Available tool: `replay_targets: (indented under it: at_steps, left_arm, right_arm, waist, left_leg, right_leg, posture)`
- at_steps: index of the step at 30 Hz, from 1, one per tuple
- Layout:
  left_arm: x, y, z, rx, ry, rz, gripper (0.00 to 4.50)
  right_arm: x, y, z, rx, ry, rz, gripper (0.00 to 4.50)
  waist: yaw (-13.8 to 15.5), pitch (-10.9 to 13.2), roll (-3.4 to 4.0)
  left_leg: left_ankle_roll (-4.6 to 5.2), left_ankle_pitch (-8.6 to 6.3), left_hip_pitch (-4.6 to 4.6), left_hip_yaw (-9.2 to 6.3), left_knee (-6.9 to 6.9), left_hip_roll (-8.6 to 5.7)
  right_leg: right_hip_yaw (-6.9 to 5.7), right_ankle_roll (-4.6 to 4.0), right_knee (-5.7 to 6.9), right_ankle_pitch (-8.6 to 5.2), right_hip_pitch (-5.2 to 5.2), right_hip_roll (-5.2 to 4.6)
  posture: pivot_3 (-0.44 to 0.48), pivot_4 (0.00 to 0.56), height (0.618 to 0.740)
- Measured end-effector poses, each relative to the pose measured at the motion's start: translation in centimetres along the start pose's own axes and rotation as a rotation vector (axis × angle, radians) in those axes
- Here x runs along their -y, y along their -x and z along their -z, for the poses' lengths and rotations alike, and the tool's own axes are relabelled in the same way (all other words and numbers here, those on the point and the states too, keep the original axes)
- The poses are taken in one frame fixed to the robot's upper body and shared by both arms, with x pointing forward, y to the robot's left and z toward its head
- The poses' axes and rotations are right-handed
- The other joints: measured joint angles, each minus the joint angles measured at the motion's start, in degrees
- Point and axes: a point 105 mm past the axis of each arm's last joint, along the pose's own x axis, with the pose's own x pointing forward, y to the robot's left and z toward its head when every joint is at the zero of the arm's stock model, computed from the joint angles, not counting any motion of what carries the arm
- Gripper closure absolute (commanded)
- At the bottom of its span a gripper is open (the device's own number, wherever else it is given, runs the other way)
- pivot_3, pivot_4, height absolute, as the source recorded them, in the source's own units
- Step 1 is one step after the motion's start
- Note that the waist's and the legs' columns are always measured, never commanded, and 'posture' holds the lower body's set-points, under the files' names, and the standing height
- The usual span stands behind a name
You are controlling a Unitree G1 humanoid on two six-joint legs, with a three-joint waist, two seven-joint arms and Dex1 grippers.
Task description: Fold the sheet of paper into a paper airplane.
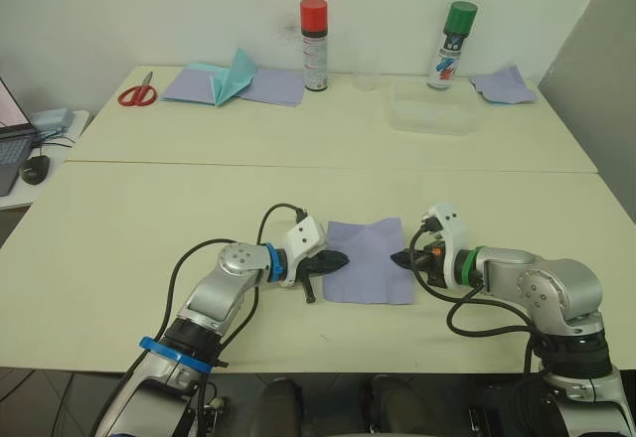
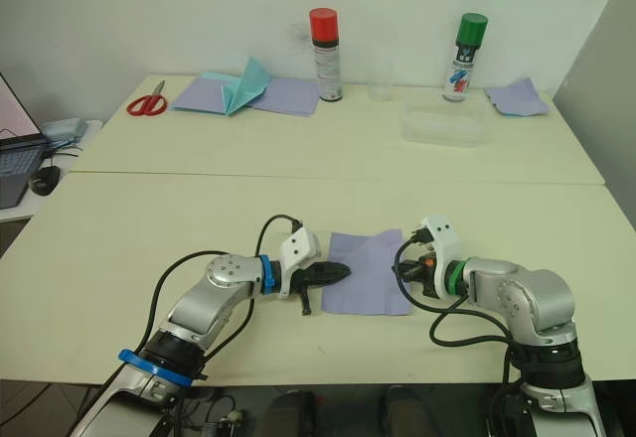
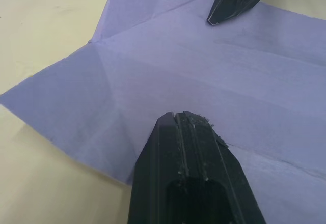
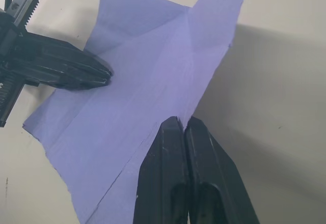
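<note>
The sheet of paper [image 1: 370, 263], lavender and creased, lies on the near table between my two grippers. Its far edge dips into a notch in the middle, and the two far corners are creased. My left gripper [image 1: 344, 258] is shut, its tip resting on the sheet's left side [image 3: 153, 71]. My right gripper [image 1: 397, 257] is shut as well, its tip at the sheet's right edge [image 4: 142, 81]. No paper is visible between the left pair of fingers, but the sheet's right edge runs in between the tips of the right pair. The two tips point at each other across the sheet.
On the far table are red scissors [image 1: 136, 92], a teal folded paper [image 1: 231, 77] on flat lavender sheets [image 1: 273, 86], a red-capped spray can [image 1: 314, 45], a green-capped spray can [image 1: 452, 48], a clear plastic tub [image 1: 432, 109] and another lavender paper [image 1: 505, 84]. A laptop [image 1: 8, 144] sits at the left.
</note>
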Motion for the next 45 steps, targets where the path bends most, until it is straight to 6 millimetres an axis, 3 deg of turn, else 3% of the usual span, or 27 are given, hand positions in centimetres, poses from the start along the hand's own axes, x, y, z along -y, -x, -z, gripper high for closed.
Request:
replay_targets:
  at_steps: [5,13,19,22,24,26,28,30,35,41,45]
  left_arm:
    - [0.0,0.0,0.1,-0.007,-0.01,-0.002,4.5]
    - [0.0,0.0,0.1,-0.009,-0.009,0.002,4.5]
    - [0.0,0.0,0.2,-0.01,-0.008,0.005,4.5]
    - [0.0,0.1,0.2,-0.013,-0.009,0.003,4.5]
    - [0.0,0.1,0.2,-0.014,-0.009,0.002,4.5]
    - [0.0,0.2,0.3,-0.016,-0.01,0.003,4.5]
    - [0.0,0.1,0.3,-0.019,-0.011,0.004,4.5]
    - [0.0,0.1,0.3,-0.019,-0.014,0.007,4.5]
    - [0.1,0.1,0.2,-0.02,-0.018,0.017,4.5]
    - [0.2,0.7,0.5,-0.041,-0.029,0.025,4.5]
    - [0.3,1.0,0.9,-0.055,-0.026,0.023,4.5]
  right_arm:
    - [-0.1,-0.2,0.1,-0.002,0.038,0.001,4.48]
    - [0.9,0.8,-0.6,0.018,0.107,0.05,1.84]
    - [1.4,3.3,-2.7,0.074,0.299,0.083,1.84]
    - [0.6,3.8,-4.3,0.141,0.423,0.052,2.43]
    - [-0.7,3.4,-5.2,0.19,0.513,0.001,3.07]
    - [-2.2,2.5,-5.7,0.24,0.57,-0.065,3.77]
    - [-4.0,0.5,-5.0,0.259,0.585,-0.147,4.48]
    - [-4.8,-1.4,-3.6,0.23,0.572,-0.193,4.48]
    - [-3.4,-3.9,-1.1,0.172,0.483,-0.152,4.48]
    - [-1.8,-3.9,0.9,0.105,0.467,-0.099,4.48]
    - [-1.0,-3.5,1.2,0.122,0.448,-0.066,4.48]
  waist:
    - [0.0,0.0,0.04]
    - [-0.1,0.0,0.06]
    - [-0.1,-0.1,0.07]
    - [-0.1,-0.1,0.07]
    - [-0.2,-0.1,0.08]
    - [-0.2,-0.1,0.05]
    - [-0.2,-0.2,0.03]
    - [-0.1,-0.2,0.04]
    - [-0.1,-0.3,0.02]
    - [-0.2,-0.3,0.04]
    - [-0.3,-0.4,0.13]
  left_leg:
    - [0.0,0.0,0.02,0.0,0.0,0.01]
    - [0.0,0.0,0.02,0.0,0.01,0.0]
    - [0.0,0.0,0.03,0.01,0.02,-0.01]
    - [0.0,0.0,0.06,0.02,0.03,-0.04]
    - [0.0,0.0,0.08,0.01,0.03,-0.05]
    - [0.01,0.0,0.09,0.0,0.03,-0.04]
    - [0.0,0.0,0.1,-0.01,0.04,-0.03]
    - [0.0,0.01,0.07,-0.01,0.04,-0.02]
    - [0.0,0.0,0.05,0.08,0.09,-0.01]
    - [0.0,0.0,0.08,0.05,0.07,-0.01]
    - [0.0,0.0,0.14,0.06,0.06,0.0]
  right_leg:
    - [0.0,0.0,0.0,0.0,0.0,0.01]
    - [0.0,0.0,0.01,0.0,0.01,0.06]
    - [0.0,0.0,0.01,0.0,0.01,0.1]
    - [-0.01,0.0,0.01,0.0,0.01,0.18]
    - [-0.02,0.0,0.02,0.0,0.02,0.21]
    - [-0.03,0.0,0.02,0.0,0.03,0.23]
    - [-0.03,-0.01,0.03,-0.01,0.05,0.26]
    - [-0.02,-0.01,0.04,0.0,0.04,0.23]
    - [0.04,-0.01,0.04,0.0,0.04,0.15]
    - [-0.02,-0.07,0.06,-0.02,0.04,0.23]
    - [0.0,-0.07,0.11,-0.02,0.04,0.27]
  posture:
    - [0.0,0.15,0.74]
    - [0.0,0.15,0.74]
    - [0.0,0.15,0.74]
    - [0.0,0.15,0.74]
    - [0.0,0.15,0.74]
    - [0.0,0.15,0.74]
    - [0.0,0.15,0.74]
    - [0.0,0.15,0.74]
    - [0.0,0.15,0.74]
    - [0.0,0.15,0.74]
    - [0.0,0.15,0.74]
